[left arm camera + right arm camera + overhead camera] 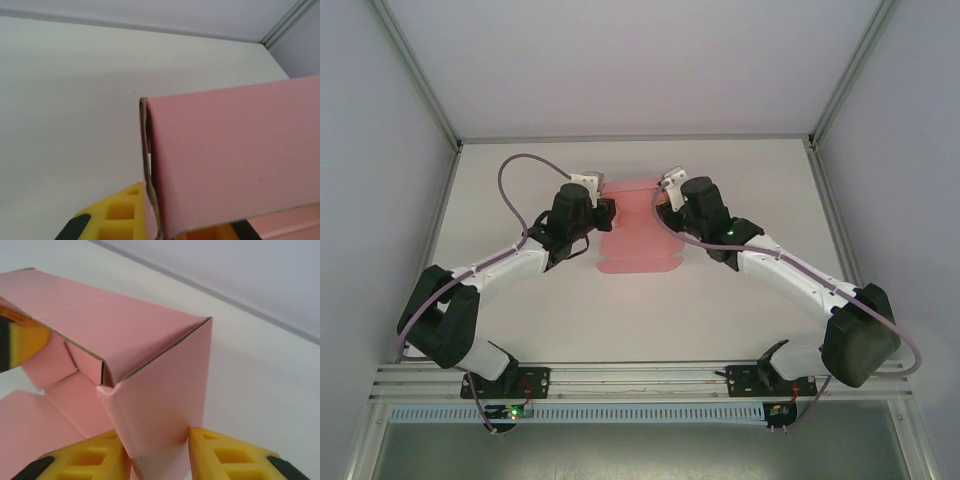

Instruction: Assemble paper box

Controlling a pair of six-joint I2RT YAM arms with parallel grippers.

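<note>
White arms with black joints stood bolted at the near edge of the counter (520, 330), the left arm (500, 268) and the right arm (790, 272) both bent inward toward the middle. Between their wrists lay the pink box (638, 240), only partly folded. Its nearer part was flat on the counter, and its farther panels were raised. The left claw (607, 212) was clamped on the box's left side. In the left wrist view a raw card edge ran down between the yellow fingers (112, 217), with a raised pink panel above it. The right claw (665, 205) was still closing around the right side. In the right wrist view its two yellow fingers (230, 455) stood apart on either side of an upright pink panel, which met a sloping top panel at a creased corner, with a small flap tucked underneath. Flat card spread out to the lower left of that panel. Beyond the box the counter ran bare to a metal rail (630, 137) and a pale grey back wall (640, 60).
</note>
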